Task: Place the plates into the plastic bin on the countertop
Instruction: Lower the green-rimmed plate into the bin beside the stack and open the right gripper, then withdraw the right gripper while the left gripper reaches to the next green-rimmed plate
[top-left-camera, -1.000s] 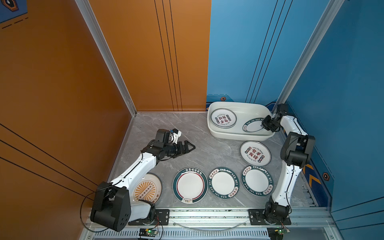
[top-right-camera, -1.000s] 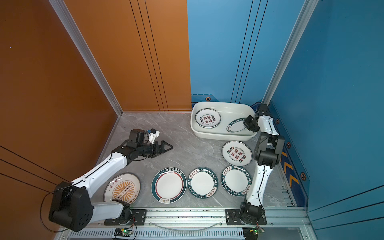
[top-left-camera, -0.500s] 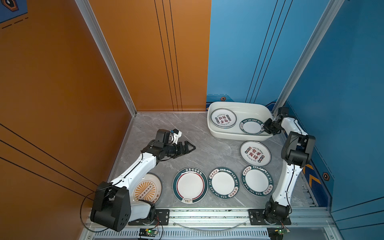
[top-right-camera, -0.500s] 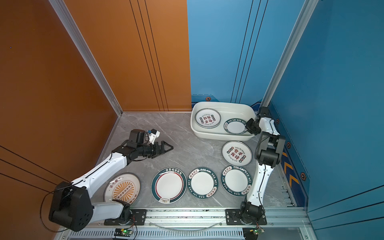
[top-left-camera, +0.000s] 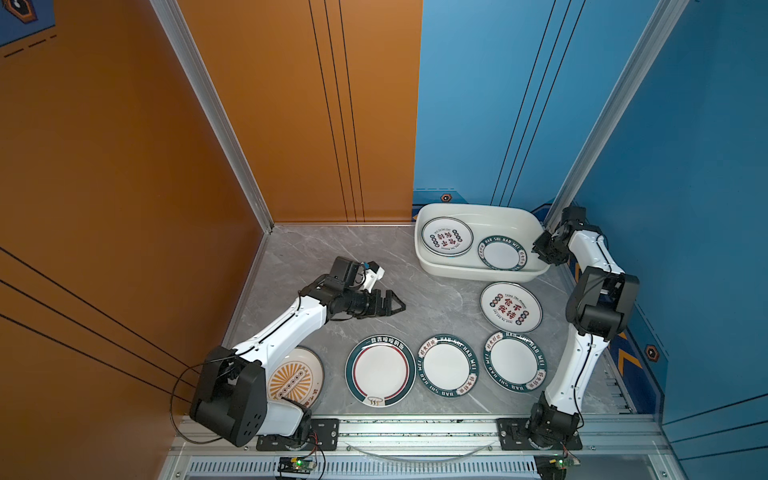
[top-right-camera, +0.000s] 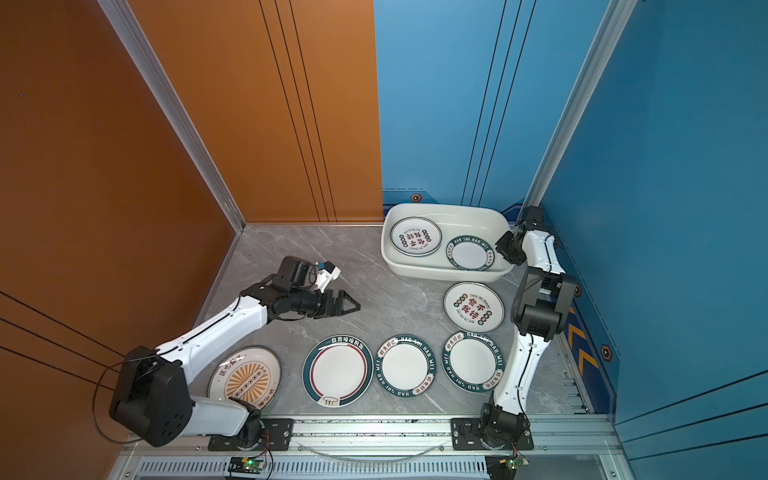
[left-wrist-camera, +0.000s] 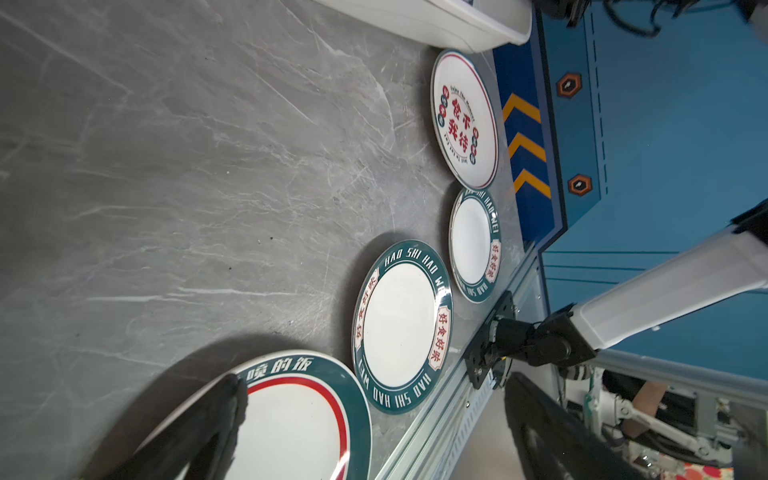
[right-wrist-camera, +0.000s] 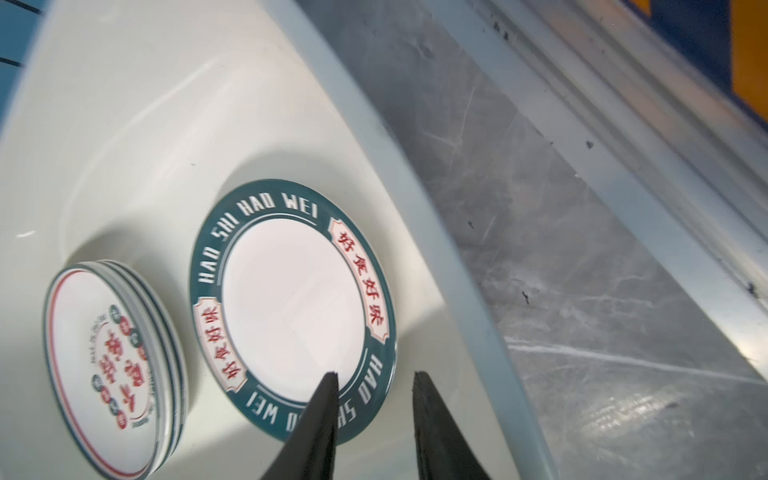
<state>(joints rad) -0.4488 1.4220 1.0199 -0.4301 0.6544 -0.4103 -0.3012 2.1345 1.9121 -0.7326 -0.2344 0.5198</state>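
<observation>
The plastic bin stands at the back right of the countertop. In it lie a stack of red-character plates and a green-rimmed plate, flat on the floor. My right gripper hovers open over that plate's edge at the bin's right end, holding nothing. Several more plates lie on the countertop: a red-character one, two green-rimmed, a larger red-ringed one and a sunburst one. My left gripper hangs wide open and empty above the red-ringed plate's far edge.
Orange and blue walls close in the countertop at the left, back and right. A metal rail with both arm bases runs along the front edge. My left arm passes over the sunburst plate.
My right gripper has opened and let go of the green-rimmed plate, which went from tilted to flat in the bin. The gripper drew back slightly to the right. The left arm moved a little to the right.
</observation>
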